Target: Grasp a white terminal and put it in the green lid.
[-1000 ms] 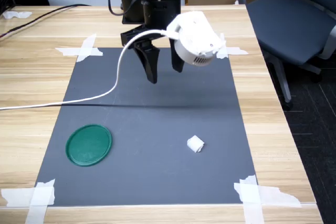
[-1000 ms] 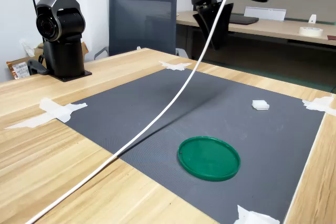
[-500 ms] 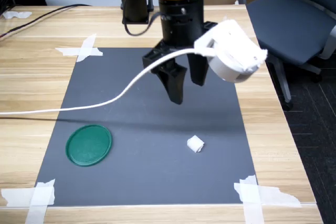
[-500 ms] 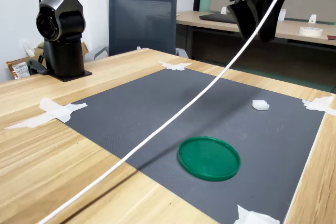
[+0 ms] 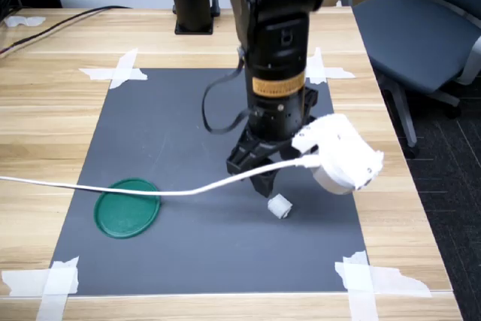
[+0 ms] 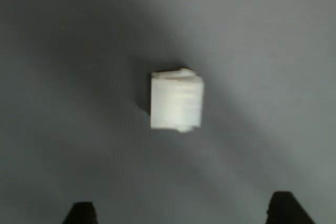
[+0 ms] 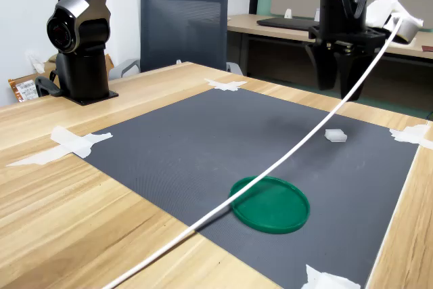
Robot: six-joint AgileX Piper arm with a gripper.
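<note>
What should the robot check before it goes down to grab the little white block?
1. Jaws open: ok. In the wrist view the two dark tips stand wide apart, wider than the white terminal.
2. Gripper above the block: ok. In the wrist view the block sits roughly midway between the tips.
3. Block free to grab: ok. It lies alone on the grey mat.
4. Gripper clear of the block: ok in the second exterior view; it hangs above, not touching.
5. Green lid empty: ok, nothing inside.
6. White cable out of the way: not ok. In the second exterior view it crosses the lid's edge.
</note>
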